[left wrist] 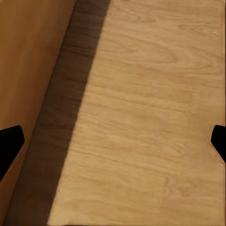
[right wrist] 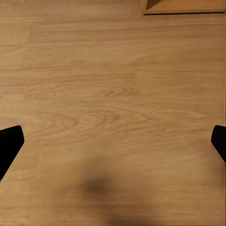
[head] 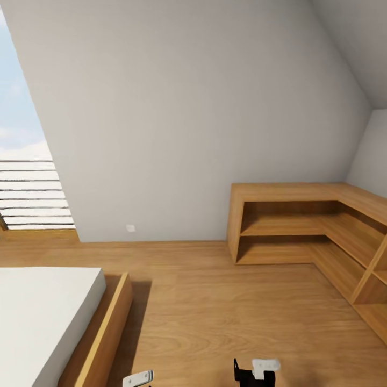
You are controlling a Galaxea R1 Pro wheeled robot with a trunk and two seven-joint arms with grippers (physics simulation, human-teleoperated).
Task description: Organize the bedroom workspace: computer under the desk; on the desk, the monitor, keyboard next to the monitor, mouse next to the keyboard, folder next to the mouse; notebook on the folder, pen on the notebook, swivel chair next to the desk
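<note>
A bedroom's wooden floor [head: 215, 317] is seen from the head cam, w/ a white mattress in a wood bed frame [head: 102, 333] at left, an empty L-shaped wooden shelf unit [head: 301, 226] at right, a grey sloped wall and a window w/ slats [head: 32, 193]. Left tool [left wrist: 113, 136] and right tool [right wrist: 113, 136] are held wide apart over bare floor, nothing gripped or touched. Task items' whereabouts can't be told.
</note>
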